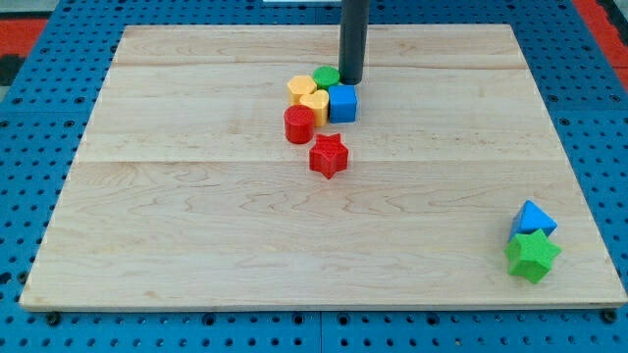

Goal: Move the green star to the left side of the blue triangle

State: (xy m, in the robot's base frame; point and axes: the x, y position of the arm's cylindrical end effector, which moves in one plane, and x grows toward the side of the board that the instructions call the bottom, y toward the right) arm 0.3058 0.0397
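The green star [533, 255] lies near the board's bottom right corner, touching the blue triangle [534, 219] just above it in the view. My tip [351, 82] stands far away at the top centre, right above the blue cube [342, 102] and beside the green round block [326, 76], inside a cluster of blocks.
The cluster at top centre also holds a yellow block [301, 87], a yellow heart-like block [314, 105] and a red cylinder [299, 125]. A red star [329, 156] lies just below the cluster. The wooden board [196, 245] sits on a blue pegboard [39, 127].
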